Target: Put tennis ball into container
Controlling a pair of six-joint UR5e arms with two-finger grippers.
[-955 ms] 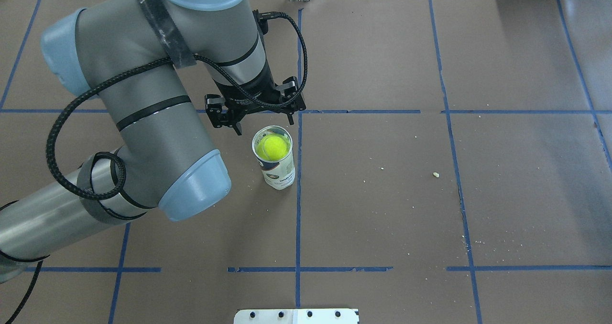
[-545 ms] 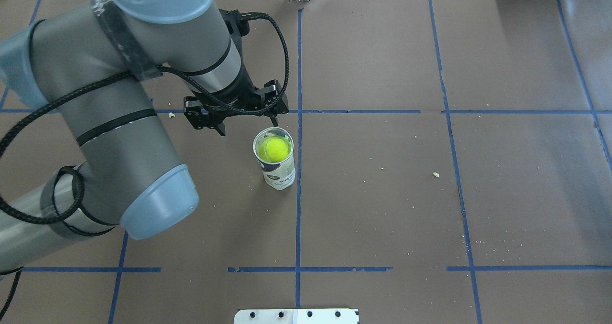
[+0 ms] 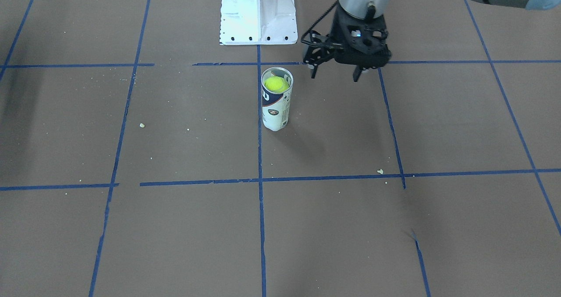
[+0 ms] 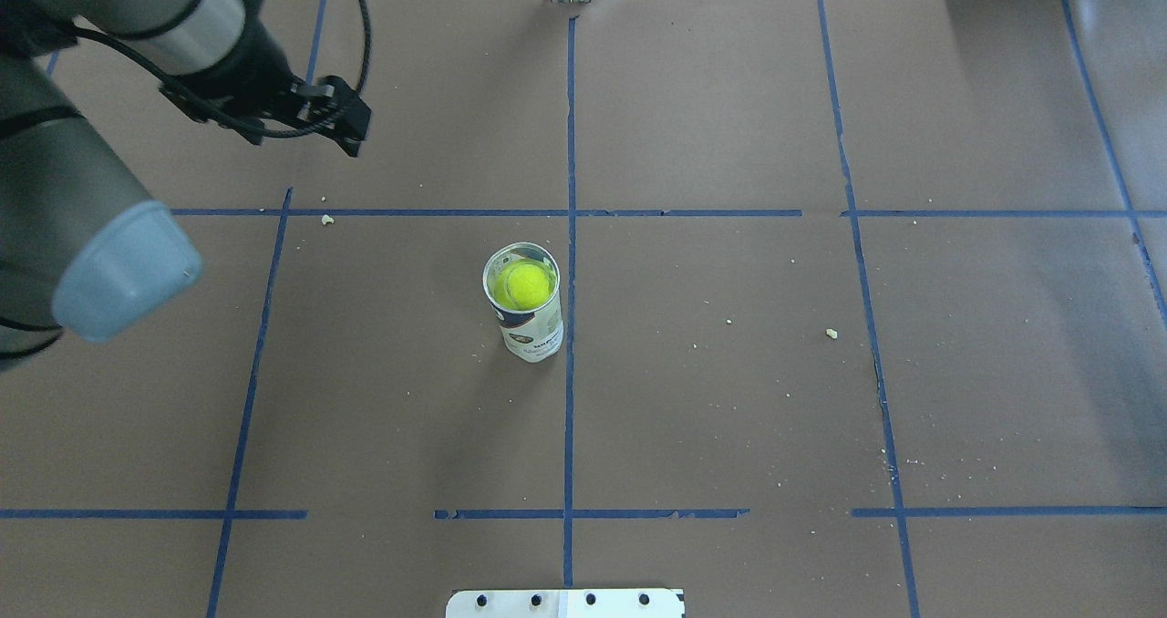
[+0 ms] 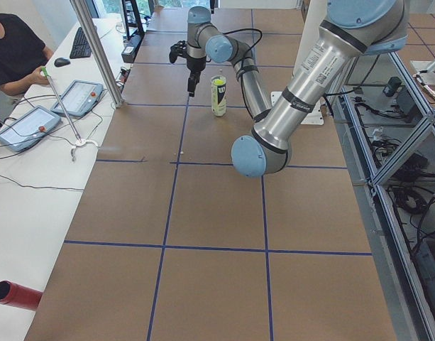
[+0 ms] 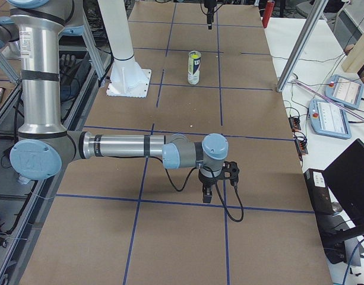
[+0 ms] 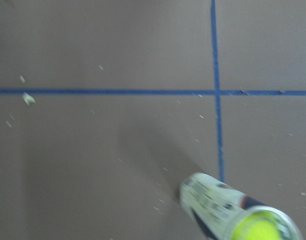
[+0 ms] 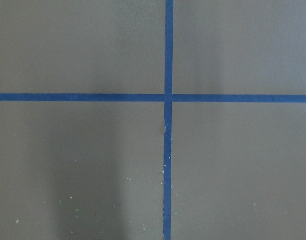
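The yellow-green tennis ball [image 4: 522, 284] sits inside the upright clear container [image 4: 531, 329], just below its open rim, near the table's middle. The front view shows the ball [image 3: 276, 84] in the container [image 3: 275, 111] too. My left gripper [image 4: 303, 142] hangs open and empty above the table, well off to the container's left and farther back. In the front view the left gripper [image 3: 334, 76] is clear of the can. The left wrist view catches the container [image 7: 217, 201] at its lower right. My right gripper [image 6: 215, 189] hovers low over the table's right end; whether it is open or shut, I cannot tell.
A white metal pedestal [image 3: 258, 13] stands at the robot's side of the table, behind the can. Blue tape lines [image 4: 569, 399] grid the brown table cover, and small crumbs [image 4: 831, 333] lie scattered on it. Operator tablets [image 6: 338, 111] rest on a side desk.
My left gripper, open throughout, has swung away from just behind the can toward the left and far side. The ball and can have not moved.
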